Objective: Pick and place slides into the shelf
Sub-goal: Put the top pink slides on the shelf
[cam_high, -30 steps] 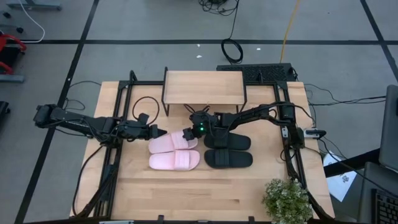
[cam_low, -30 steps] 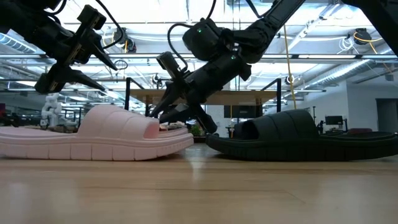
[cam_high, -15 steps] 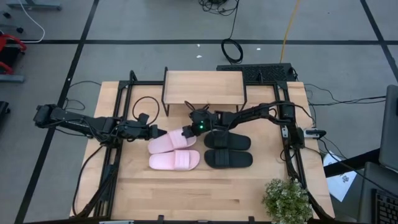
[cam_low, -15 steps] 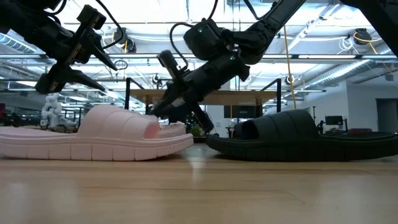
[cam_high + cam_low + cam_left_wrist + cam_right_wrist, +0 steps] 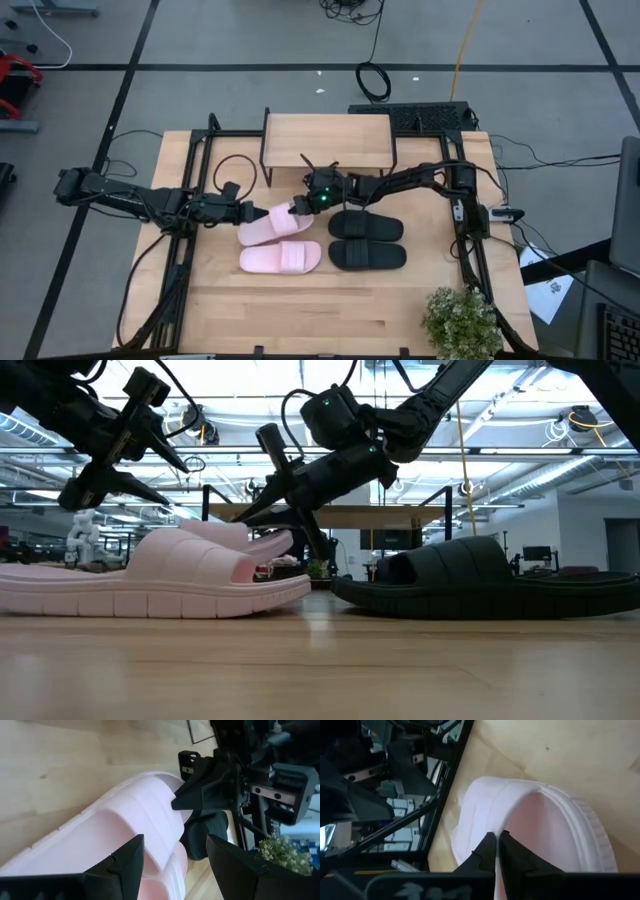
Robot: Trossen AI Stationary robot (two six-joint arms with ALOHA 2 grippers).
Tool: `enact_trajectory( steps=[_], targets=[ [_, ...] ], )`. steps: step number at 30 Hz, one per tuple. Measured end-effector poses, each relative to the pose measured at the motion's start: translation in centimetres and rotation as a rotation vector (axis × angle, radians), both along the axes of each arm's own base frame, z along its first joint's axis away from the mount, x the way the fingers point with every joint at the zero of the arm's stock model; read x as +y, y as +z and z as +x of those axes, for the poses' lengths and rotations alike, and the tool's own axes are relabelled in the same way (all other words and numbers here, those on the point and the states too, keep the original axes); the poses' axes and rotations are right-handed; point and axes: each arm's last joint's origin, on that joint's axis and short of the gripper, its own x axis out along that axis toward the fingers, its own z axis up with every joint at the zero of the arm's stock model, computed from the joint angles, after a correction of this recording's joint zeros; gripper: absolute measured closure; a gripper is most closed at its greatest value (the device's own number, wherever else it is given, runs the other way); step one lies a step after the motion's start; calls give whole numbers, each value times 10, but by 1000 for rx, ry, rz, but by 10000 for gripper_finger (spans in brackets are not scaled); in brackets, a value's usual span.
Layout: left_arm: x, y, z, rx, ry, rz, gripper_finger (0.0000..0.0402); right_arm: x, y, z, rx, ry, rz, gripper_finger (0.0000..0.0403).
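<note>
- Right gripper (image 5: 300, 207) is pinching the toe-side strap edge of the pale pink rubber slide nearer the shelf (image 5: 268, 228), fingers closed tight on the thin edge. Grabbing it by the strap looks like the only way to get a hold on something this flat.
- That slide's toe end is tipping up off the wooden tabletop (image 5: 300, 310) while its heel stays down.
- Right arm is stretching in low across the table, just in front of the small light-wood shelf on thin black legs (image 5: 327, 139).
- Left gripper (image 5: 243, 212) is hovering at the same slide's heel end, fingers spread, probably ready to steady it.
- Second pink slide (image 5: 280, 258) and the black rubber pair (image 5: 367, 241) are lying flat nearby; the shelf top has nothing on it.
</note>
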Motion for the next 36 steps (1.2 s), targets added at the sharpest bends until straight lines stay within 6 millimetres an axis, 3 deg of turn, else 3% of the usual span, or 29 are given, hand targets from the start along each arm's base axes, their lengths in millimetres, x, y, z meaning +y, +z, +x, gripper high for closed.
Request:
enact_trajectory(
  steps=[16,31,36],
  targets=[
    [-1,30,12,-257,-126,361,192,-9,45,-20,-6,37,-20,403],
    [-7,46,10,-401,-250,478,192,-16,52,-24,-38,156,88,403],
    [-6,62,2,-527,-229,553,192,-22,62,-28,-69,159,98,403]
  ],
)
